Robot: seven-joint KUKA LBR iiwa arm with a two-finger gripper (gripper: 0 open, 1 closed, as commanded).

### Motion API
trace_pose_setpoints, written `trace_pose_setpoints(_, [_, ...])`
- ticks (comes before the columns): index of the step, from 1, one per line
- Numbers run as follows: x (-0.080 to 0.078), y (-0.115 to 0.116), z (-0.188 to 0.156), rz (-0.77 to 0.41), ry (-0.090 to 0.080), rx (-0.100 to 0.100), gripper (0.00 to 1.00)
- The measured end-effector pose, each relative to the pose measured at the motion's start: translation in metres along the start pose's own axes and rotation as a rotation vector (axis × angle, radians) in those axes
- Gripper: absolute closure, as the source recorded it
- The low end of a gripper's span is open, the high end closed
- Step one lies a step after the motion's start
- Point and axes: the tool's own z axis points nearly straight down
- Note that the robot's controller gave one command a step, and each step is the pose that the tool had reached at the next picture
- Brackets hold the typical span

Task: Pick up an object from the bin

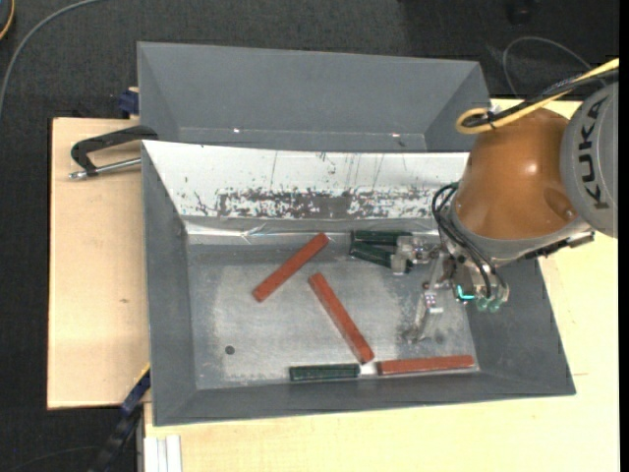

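where the arm reaches in from the right of the camera view, its hand [426, 324] hangs low over the right end of the grey bin [167, 303], close to the floor, with the orange wrist cover [511, 185] bulking above it. from my seat i cannot tell whether the hand is open or closed.

close to it is a red-brown bar [426, 366], lying flat along the near wall in the right corner. it sits just below the hand in the view, and i can't make out whether they touch. on the other side, up and left of the hand, a dark green piece [371, 247] sits at the foot of the back wall, close by the wrist's cables.

further left, a second red-brown bar [341, 316] lies on a diagonal across the middle of the floor, its lower end coming down near the left end of the corner bar. a dark green bar [322, 372] lies along the near wall to the left of that spot, with a small white bit [367, 368] between it and the corner bar.

farthest from the hand, a third red-brown bar [290, 266] lies tilted the other way, left of centre, its upper end pointing toward the back wall. each of these bars lies flat on the bin floor.
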Motion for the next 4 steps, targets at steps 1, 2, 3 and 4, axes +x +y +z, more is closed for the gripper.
trace_pose_setpoints(1, [-0.021,-0.002,0.071,0.78,-0.003,-0.003,0.0])
trace_pose_setpoints(2, [-0.067,0.005,0.092,0.605,-0.014,-0.002,0.0])
trace_pose_setpoints(3, [-0.067,0.005,0.09,0.604,-0.015,-0.002,1.0])
trace_pose_setpoints(4, [-0.061,0.012,-0.104,0.557,-0.022,-0.006,1.0])
